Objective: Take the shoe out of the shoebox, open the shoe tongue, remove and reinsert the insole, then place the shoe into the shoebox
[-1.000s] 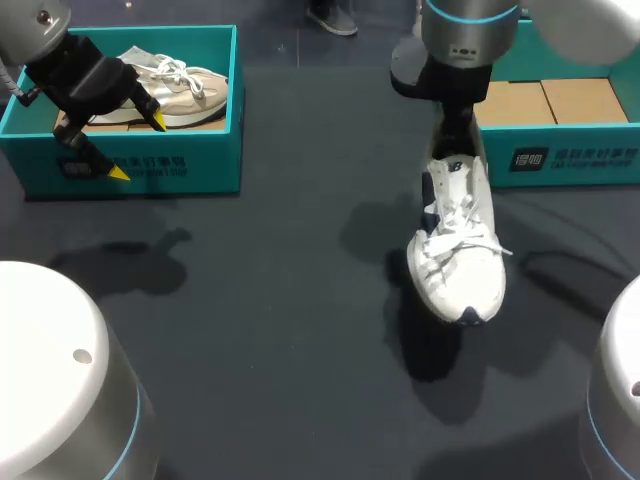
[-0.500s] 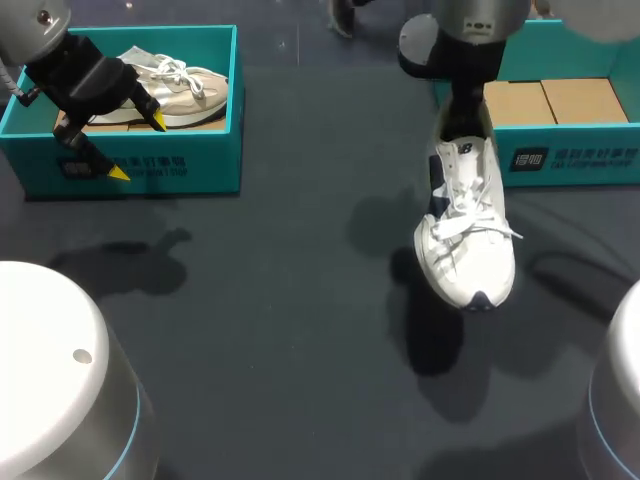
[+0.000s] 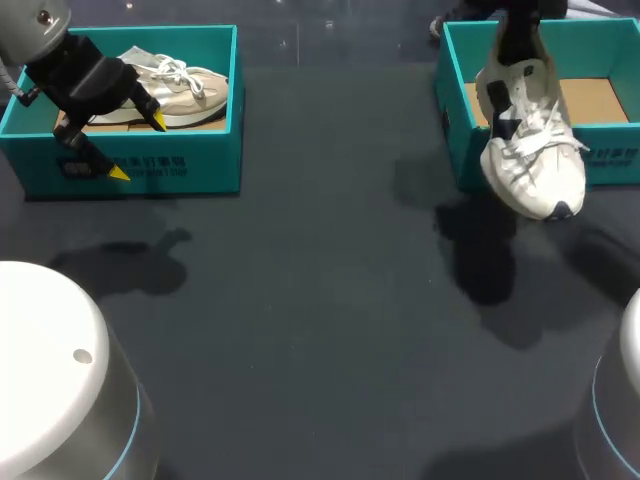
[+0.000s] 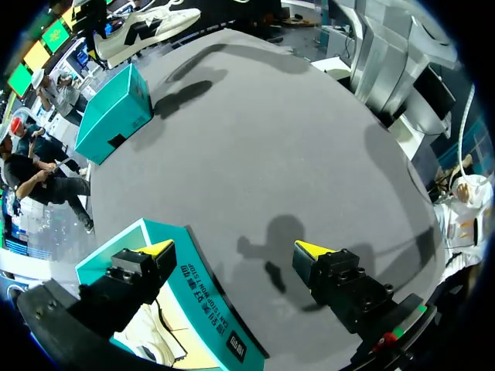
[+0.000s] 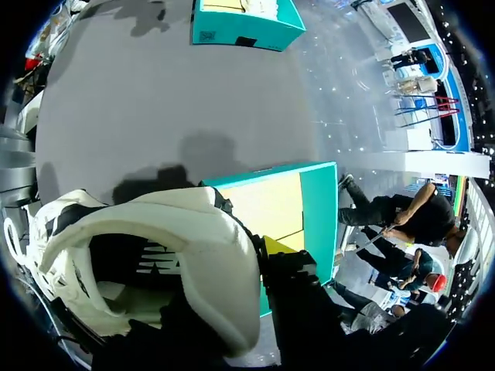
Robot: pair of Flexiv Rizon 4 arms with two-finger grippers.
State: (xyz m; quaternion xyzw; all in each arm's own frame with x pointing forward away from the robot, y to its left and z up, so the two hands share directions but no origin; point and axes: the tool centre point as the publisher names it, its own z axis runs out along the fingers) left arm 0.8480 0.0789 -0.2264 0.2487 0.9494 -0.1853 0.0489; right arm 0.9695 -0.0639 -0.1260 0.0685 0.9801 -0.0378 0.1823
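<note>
Right hand (image 5: 259,255) pinching shoe (image 3: 530,140) heel; has carried it from mid-worktop to the far-right shoebox (image 3: 455,110). Lowering in remains.

1. A dark grey table (image 3: 300,330) is filling most of the head view, its top lying flat and matte, seemingly covered with a mat or cloth.
2. Light is falling from above and throwing a heavy dark shadow (image 3: 490,275) onto the table's right side.
3. A fainter shadow (image 3: 130,262) is spreading over its left side.
4. In the wrist views the same top is showing a paler grey.
</note>
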